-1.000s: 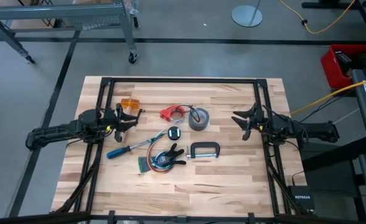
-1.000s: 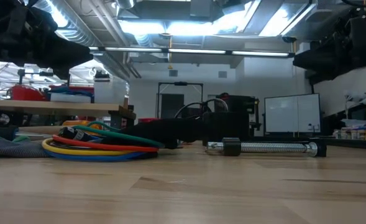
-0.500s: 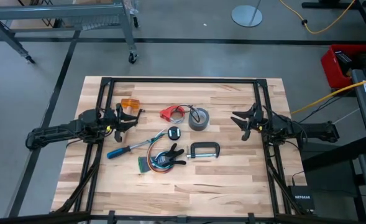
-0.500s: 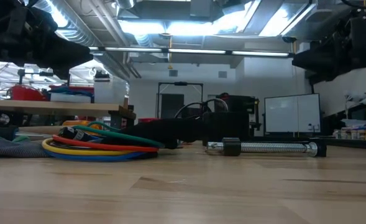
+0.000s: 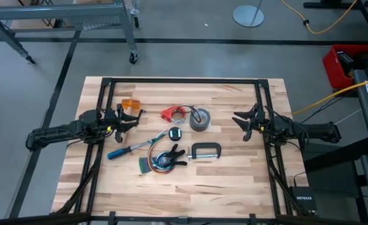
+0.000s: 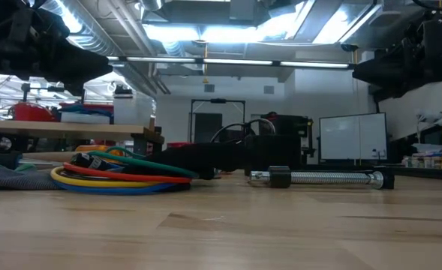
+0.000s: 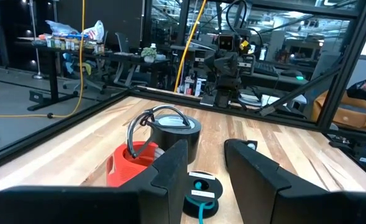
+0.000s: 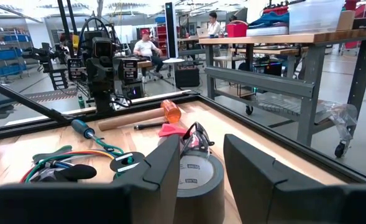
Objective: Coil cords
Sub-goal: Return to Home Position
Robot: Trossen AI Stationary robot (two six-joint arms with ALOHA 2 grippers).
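The multicoloured bundle [image 5: 154, 163] lies looped on the table near the middle front; it also shows in the low view [image 6: 115, 175] and in the right wrist view [image 8: 58, 162]. The thin dark cord [image 5: 184, 110] loops from a small red piece [image 5: 169, 113] and arches over a grey tape roll [image 5: 200, 119]; the left wrist view shows the cord [image 7: 151, 117] and the red piece [image 7: 133, 163]. My left gripper [image 5: 134, 117] is open at the table's left, above the table. My right gripper [image 5: 240, 124] is open at the table's right. Neither touches a cord.
A blue-handled screwdriver [image 5: 125, 150], a round black spool of teal cord, a black spring clamp [image 5: 174, 154] by the bundle, a C-clamp [image 5: 203, 150] and an orange-headed mallet [image 5: 130, 104] lie between the arms. A black frame [image 5: 184, 81] borders the table.
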